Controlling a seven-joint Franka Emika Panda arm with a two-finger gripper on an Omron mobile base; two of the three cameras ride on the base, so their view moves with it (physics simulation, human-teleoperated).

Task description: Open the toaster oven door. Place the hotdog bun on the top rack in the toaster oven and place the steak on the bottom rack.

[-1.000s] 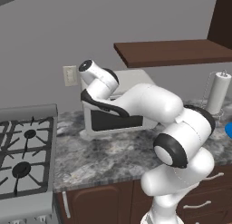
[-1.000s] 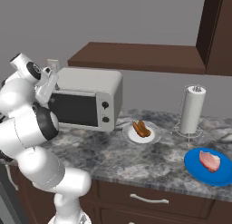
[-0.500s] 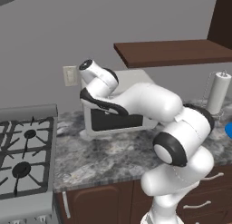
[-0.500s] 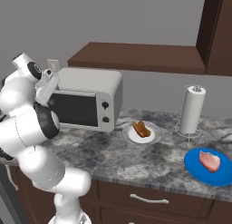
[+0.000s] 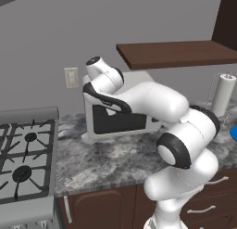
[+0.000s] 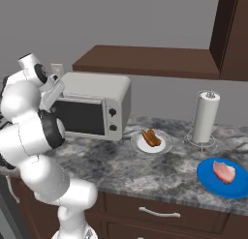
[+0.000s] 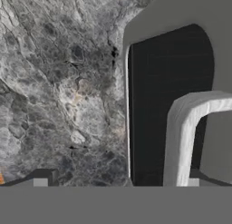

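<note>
The toaster oven (image 6: 99,90) stands at the back of the counter, also visible behind my arm (image 5: 139,79). Its door (image 6: 80,118) with the dark glass (image 7: 158,96) looks shut. My gripper (image 7: 116,181) hangs open at the door's upper left, fingers wide apart. The pale bar handle (image 7: 181,128) runs between them, close to the right fingertip (image 7: 192,181). My hand (image 5: 107,103) covers the oven's top front corner. The hotdog bun (image 6: 151,137) lies on a white dish right of the oven. The steak (image 6: 224,171) rests on a blue plate (image 6: 213,182). The racks are hidden.
A gas stove (image 5: 23,163) sits left of the oven. A paper towel roll (image 6: 203,117) stands upright at the back right. A brown wall shelf (image 6: 145,61) hangs above the oven. Speckled counter (image 6: 160,170) lies bare in front of the dish.
My hand has edged slightly upward at the oven's front. The oven, the bun and the steak have stayed where they were.
</note>
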